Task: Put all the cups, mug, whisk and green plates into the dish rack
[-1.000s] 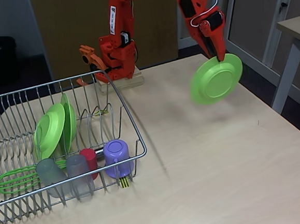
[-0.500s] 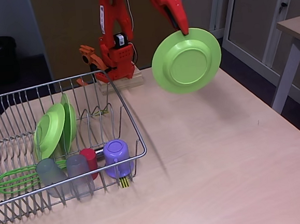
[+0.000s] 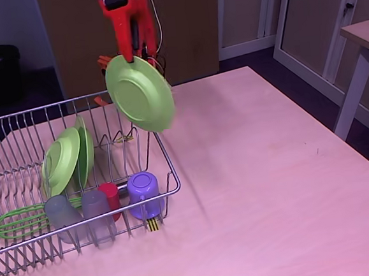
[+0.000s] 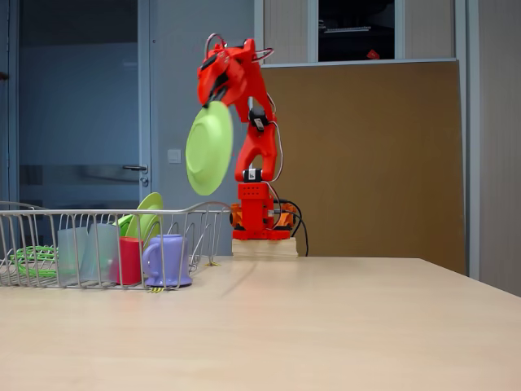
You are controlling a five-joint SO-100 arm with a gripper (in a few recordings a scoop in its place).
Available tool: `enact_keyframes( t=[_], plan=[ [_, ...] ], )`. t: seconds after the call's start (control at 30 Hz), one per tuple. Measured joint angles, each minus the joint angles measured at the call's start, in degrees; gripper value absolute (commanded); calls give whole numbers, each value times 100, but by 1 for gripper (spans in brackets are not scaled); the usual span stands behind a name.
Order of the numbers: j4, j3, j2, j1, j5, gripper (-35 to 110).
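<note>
My gripper (image 3: pixel 129 55) (image 4: pixel 211 101) is shut on the rim of a green plate (image 3: pixel 139 93) (image 4: pixel 208 147), which hangs in the air above the right end of the dish rack (image 3: pixel 168 168) (image 4: pixel 106 213). Two more green plates (image 3: pixel 68 158) (image 4: pixel 146 212) stand upright between the rack's prongs. At the rack's front sit two grey cups (image 3: pixel 82 216) (image 4: pixel 85 252), the red cup (image 3: pixel 111 196) (image 4: pixel 129 259) and the purple mug (image 3: pixel 143 193) (image 4: pixel 167 259). The green whisk (image 3: pixel 15 221) (image 4: pixel 28 257) lies at the rack's left end.
The arm's orange base (image 3: pixel 112 70) (image 4: pixel 256 212) stands on a wooden block behind the rack. The table top (image 3: pixel 270 169) (image 4: pixel 326 318) stretches bare to the right of the rack. Another table's corner (image 3: pixel 362 34) stands at the right edge.
The arm has swung the held green plate leftward, from over the table's right part to above the dish rack's right end. The rack's contents have not moved.
</note>
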Motion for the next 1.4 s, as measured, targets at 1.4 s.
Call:
enact_keyframes(
  t=[1.4],
  plan=[
    [-2452,4913,2241,1433,-475,0]
  ],
)
